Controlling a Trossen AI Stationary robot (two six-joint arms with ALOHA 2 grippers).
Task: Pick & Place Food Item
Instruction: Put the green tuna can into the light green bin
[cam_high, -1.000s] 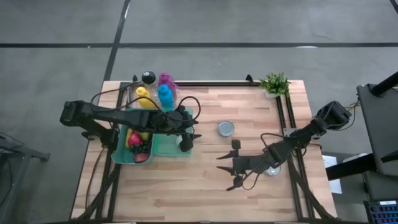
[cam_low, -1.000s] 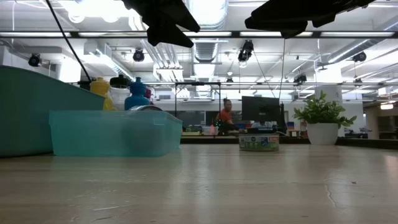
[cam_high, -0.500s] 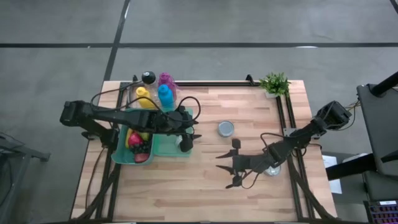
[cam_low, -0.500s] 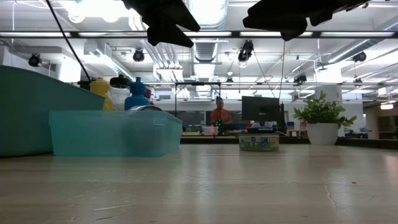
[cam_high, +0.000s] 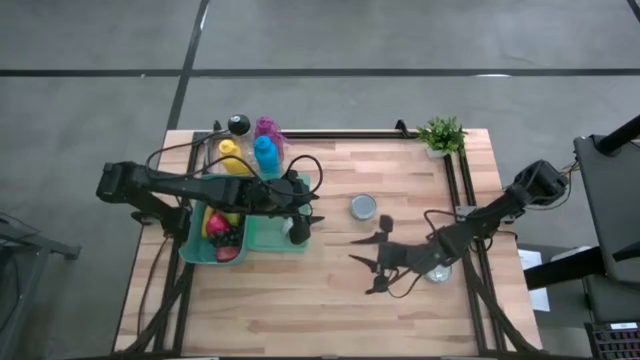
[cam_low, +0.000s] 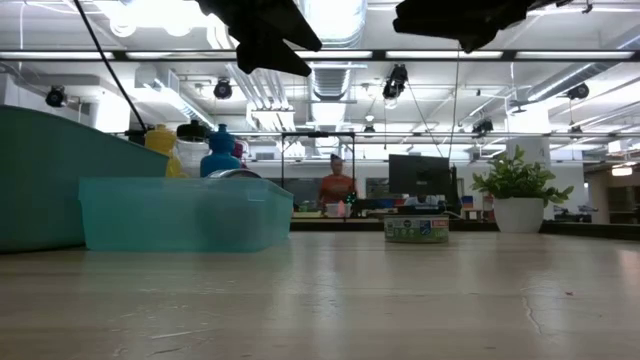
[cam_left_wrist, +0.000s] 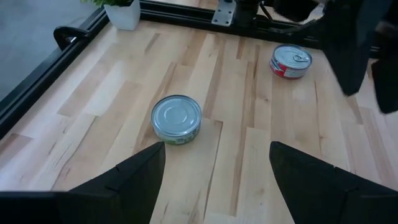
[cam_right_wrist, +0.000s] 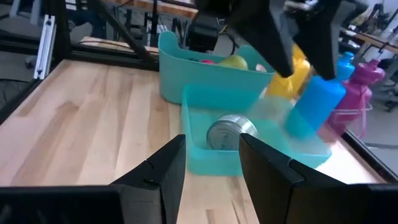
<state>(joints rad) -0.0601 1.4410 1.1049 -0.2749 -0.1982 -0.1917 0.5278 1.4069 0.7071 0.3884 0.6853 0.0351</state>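
A green-labelled can (cam_high: 364, 207) (cam_left_wrist: 176, 118) stands on its base mid-table; in the low view it is the can (cam_low: 416, 228). A red-labelled can (cam_left_wrist: 291, 61) stands near the right edge, below my right arm. A third silver can (cam_right_wrist: 231, 132) sits in a small teal tray (cam_high: 262, 238). My left gripper (cam_high: 310, 215) (cam_left_wrist: 217, 186) hovers open above the tray's right edge and faces the green can. My right gripper (cam_high: 362, 275) (cam_right_wrist: 211, 180) is open above bare wood, nearer than the green can, and points at the tray.
A larger teal bin (cam_high: 198, 245) holding fruit stands left of the tray. Coloured bottles (cam_high: 255, 150) stand at the far edge. A potted plant (cam_high: 441, 134) is at the far right corner. Black rails (cam_high: 455, 190) run along the right and far sides. A person (cam_low: 335, 185) is in the room behind.
My right gripper has risen a little above the table and stayed open. The person in the room behind has walked toward the left. My left arm and the cans have kept still.
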